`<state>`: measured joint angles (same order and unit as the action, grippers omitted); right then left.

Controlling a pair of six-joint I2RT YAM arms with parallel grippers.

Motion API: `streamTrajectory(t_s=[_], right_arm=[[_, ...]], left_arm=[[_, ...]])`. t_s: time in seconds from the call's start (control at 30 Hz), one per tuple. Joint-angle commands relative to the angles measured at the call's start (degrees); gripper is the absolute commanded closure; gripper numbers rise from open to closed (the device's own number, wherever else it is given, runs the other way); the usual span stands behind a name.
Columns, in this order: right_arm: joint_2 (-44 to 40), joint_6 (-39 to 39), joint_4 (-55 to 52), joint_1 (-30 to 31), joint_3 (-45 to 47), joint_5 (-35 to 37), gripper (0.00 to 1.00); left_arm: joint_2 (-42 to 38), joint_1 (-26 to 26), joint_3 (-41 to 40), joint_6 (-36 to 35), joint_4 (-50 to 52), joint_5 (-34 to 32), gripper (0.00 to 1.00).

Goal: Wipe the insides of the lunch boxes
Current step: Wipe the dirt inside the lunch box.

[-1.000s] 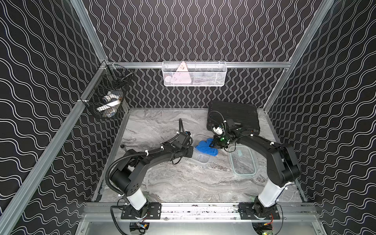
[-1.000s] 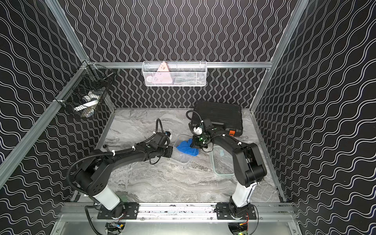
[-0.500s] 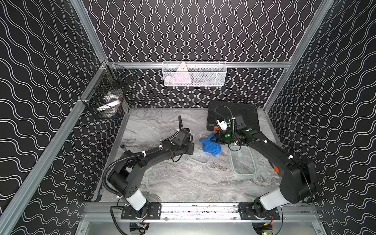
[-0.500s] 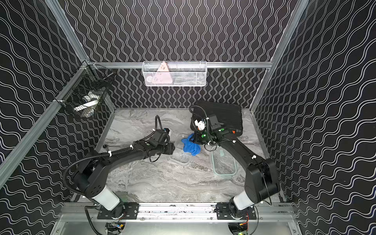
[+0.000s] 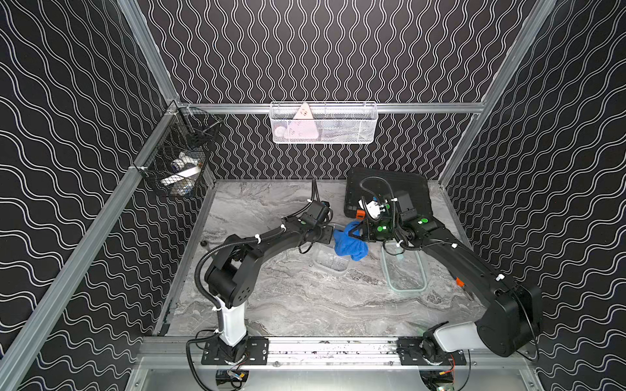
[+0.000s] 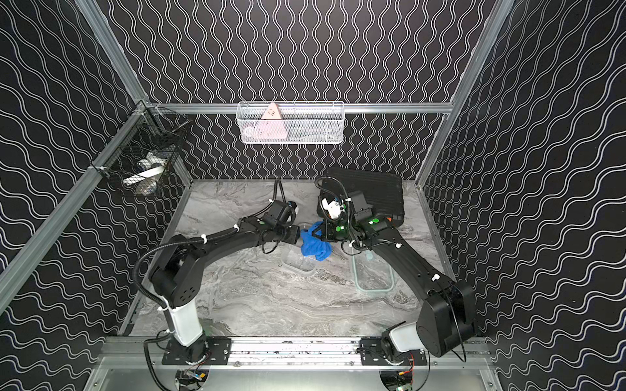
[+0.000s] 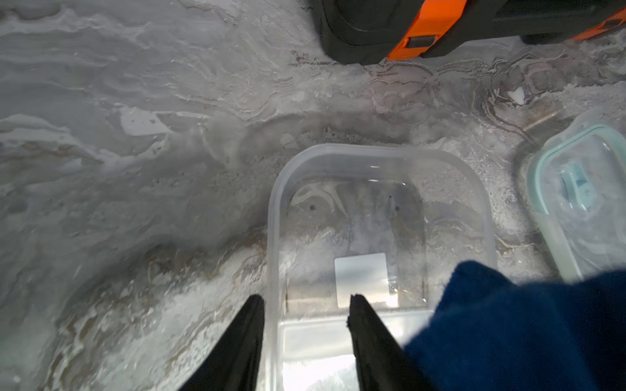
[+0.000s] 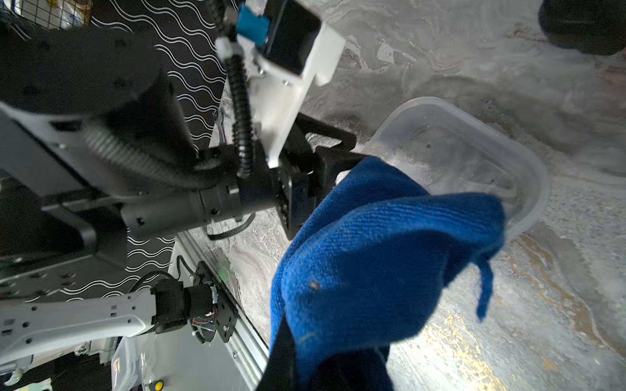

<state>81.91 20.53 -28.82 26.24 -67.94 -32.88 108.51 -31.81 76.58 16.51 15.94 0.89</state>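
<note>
Tabletop: left hand astride lunch box wall (contact unclear), arm outstretched.

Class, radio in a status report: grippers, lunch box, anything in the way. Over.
Left gripper open, straddling lunch box wall. Right gripper shut on blue cloth, hanging over box rim. Lid off, lying beside. Left finger inside box, may block wiping.

Lab test cell — aluminium frame, patterned walls.

Left hand fingers apart, right hand closed tight
</note>
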Motion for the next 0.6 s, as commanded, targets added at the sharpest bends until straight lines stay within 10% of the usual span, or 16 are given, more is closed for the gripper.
streamTrajectory(t_s=[0.0, 0.33, 0.57], right_arm=[[0.7, -1.2, -1.4, 1.9, 0.5, -2.8, 1.0], [6.4, -1.7, -3.1, 4.3, -0.1, -3.2, 1.0], [15.2, -0.9, -5.0, 5.9, -1.5, 2.7, 1.0]], left_arm=[[2.2, 0.5, 2.6, -3.0, 2.9, 0.5, 0.55], [7.1, 1.4, 4.2, -3.3, 3.0, 2.0, 0.59], [7.6, 1.4, 4.0, -2.4, 2.9, 3.3, 0.82]])
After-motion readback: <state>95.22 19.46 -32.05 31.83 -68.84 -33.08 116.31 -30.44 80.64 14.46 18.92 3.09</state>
